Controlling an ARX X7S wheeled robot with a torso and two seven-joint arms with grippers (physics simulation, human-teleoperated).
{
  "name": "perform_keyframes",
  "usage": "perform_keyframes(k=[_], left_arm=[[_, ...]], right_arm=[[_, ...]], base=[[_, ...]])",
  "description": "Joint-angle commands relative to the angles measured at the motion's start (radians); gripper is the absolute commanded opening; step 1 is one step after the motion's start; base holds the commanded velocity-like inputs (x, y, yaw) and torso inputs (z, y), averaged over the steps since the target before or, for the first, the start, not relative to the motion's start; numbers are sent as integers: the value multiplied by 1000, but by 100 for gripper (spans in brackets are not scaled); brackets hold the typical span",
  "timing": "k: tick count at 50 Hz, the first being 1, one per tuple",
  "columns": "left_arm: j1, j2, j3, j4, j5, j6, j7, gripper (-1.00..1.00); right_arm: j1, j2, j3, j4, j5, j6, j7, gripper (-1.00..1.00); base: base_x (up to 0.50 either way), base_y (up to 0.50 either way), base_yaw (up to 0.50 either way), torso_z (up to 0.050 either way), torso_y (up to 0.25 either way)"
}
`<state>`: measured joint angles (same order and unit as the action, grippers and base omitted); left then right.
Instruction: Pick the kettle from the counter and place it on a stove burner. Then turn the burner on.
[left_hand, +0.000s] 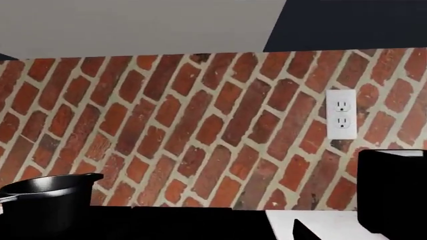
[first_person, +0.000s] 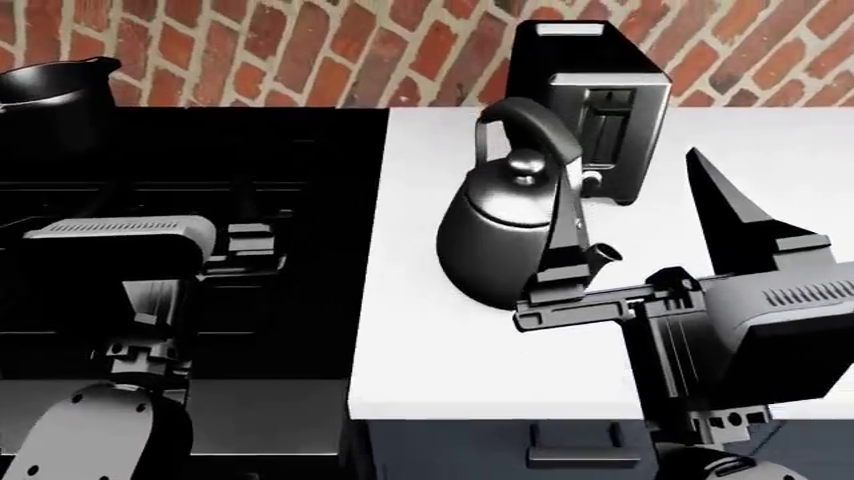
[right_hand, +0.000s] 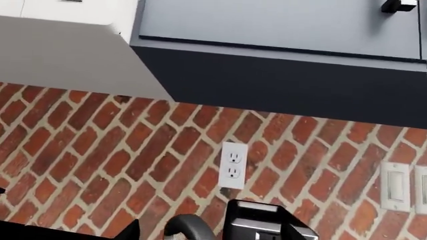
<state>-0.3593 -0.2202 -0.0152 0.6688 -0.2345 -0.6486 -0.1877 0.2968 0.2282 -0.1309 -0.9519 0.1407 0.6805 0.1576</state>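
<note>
The counter (first_person: 441, 340) is a flat white top beside the black stove (first_person: 200, 200), and behind both runs a red brick wall (left_hand: 200, 125) with a white outlet (left_hand: 341, 114) and dark cabinets (right_hand: 287, 75) above it. The kettle (first_person: 514, 225) stands upright on the counter, near its edge toward the stove; it is round, shiny dark-grey metal with a tall arched black handle. Just behind it stands a black boxy appliance (first_person: 587, 90). A black pot (first_person: 54, 85) sits at the back of the stove. The right gripper (first_person: 567, 270) reaches in from the right and is open in front of the kettle, not yet touching it. The left gripper (first_person: 247, 245) hangs over the stove, its state unclear.
</note>
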Motion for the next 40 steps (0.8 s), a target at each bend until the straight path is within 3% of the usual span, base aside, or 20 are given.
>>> perform_keyframes(k=[1,5,7,11,14,18,22,29,40], left_arm=[[1,-5,2,3,-5,-2,-9,100],[3,-6,12,0,0,3,-11,100],[5,-7,19,-1,3,6,-12,100],[6,-9,30,-6,7,11,-12,100],[5,-11,34,-7,7,11,-13,100],[5,-13,33,-4,4,9,-15,100],[4,-14,30,-4,-2,7,-16,100],[0,-17,25,-6,-10,5,-18,100],[-1,-22,22,-3,-19,2,-23,100]], right_arm=[[-3,4,2,-29,19,-9,6,100],[0,3,22,-49,56,-10,0,100],[49,-7,74,-73,146,104,-13,100],[291,29,197,-94,480,501,56,100],[568,-16,363,-42,725,887,79,100],[769,113,319,275,1325,885,551,100],[923,181,179,509,1583,864,750,100],[1050,243,27,695,1729,836,842,100],[1091,283,-55,782,1736,826,835,100]], base=[[500,-70,0,0,0],[500,-44,0,0,4],[0,0,0,0,0],[0,0,0,0,0],[0,0,0,0,0],[0,0,0,0,0],[0,0,0,0,0],[0,0,0,0,0],[0,0,0,0,0]])
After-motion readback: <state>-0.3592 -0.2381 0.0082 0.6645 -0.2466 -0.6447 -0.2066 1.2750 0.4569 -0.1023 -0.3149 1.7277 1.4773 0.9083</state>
